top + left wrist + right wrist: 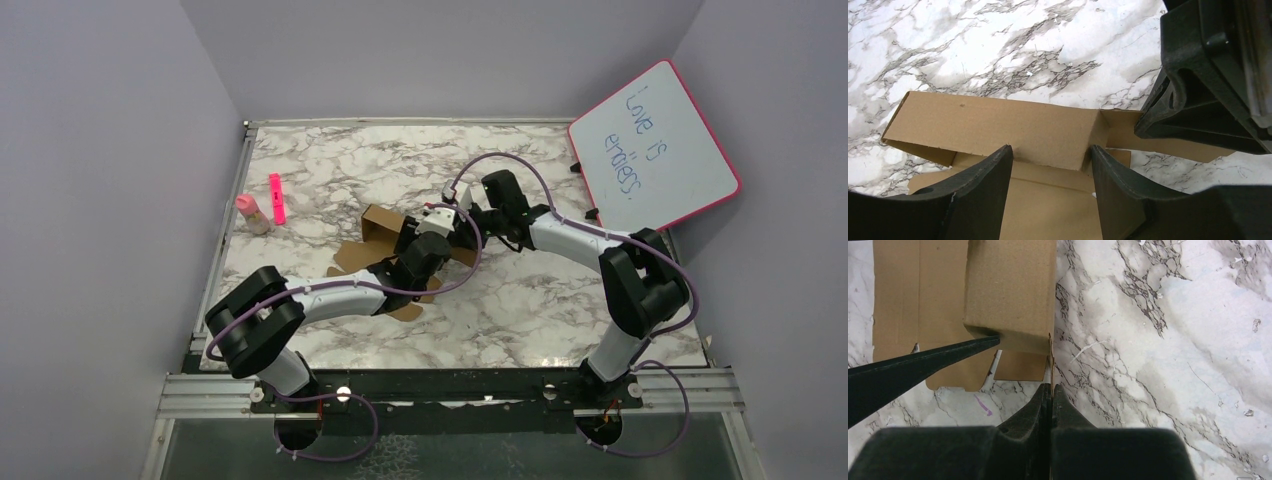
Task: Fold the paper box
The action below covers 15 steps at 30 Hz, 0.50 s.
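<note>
**A:** Box condition?

**B:** The plain brown, unprinted, die-cut cardboard paper box is partly folded. It lies near the middle of the white marbled worktop. One long panel stands up from the sheet, creased along its base. Some flaps and cut tabs around it lie flat.

**A:** Fingers, left side?

**B:** On the left gripper the fingers are apart and straddle the raised panel's near edge. One tip sits at the panel's lower corner.

**A:** Right side?

**B:** On the right gripper the fingers are pressed together, tips at a side flap's edge. I cannot tell whether they pinch cardboard.
</note>
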Tool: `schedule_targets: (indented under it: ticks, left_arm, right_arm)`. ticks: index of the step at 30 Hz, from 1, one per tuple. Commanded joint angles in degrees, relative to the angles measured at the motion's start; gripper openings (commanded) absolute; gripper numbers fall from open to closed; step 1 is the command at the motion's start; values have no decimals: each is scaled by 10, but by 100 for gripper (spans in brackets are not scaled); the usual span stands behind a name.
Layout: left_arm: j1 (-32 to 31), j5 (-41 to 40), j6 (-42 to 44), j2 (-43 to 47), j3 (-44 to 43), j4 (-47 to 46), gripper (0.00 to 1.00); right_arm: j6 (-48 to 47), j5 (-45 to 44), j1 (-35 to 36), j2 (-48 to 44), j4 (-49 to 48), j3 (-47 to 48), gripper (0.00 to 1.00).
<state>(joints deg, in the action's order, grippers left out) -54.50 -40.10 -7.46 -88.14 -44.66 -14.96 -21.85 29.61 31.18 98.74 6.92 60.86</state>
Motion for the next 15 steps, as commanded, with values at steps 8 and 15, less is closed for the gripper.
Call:
schedule_targets:
  ticks: [8, 15]
  left_arm:
    - [-3, -43, -22, -13, 41, -41, 51]
    - [-11, -59, -11, -5, 63, -78, 51]
  right_arm:
    - [8, 7, 16, -4, 12, 10, 2]
    - [8, -4, 22, -8, 14, 11, 2]
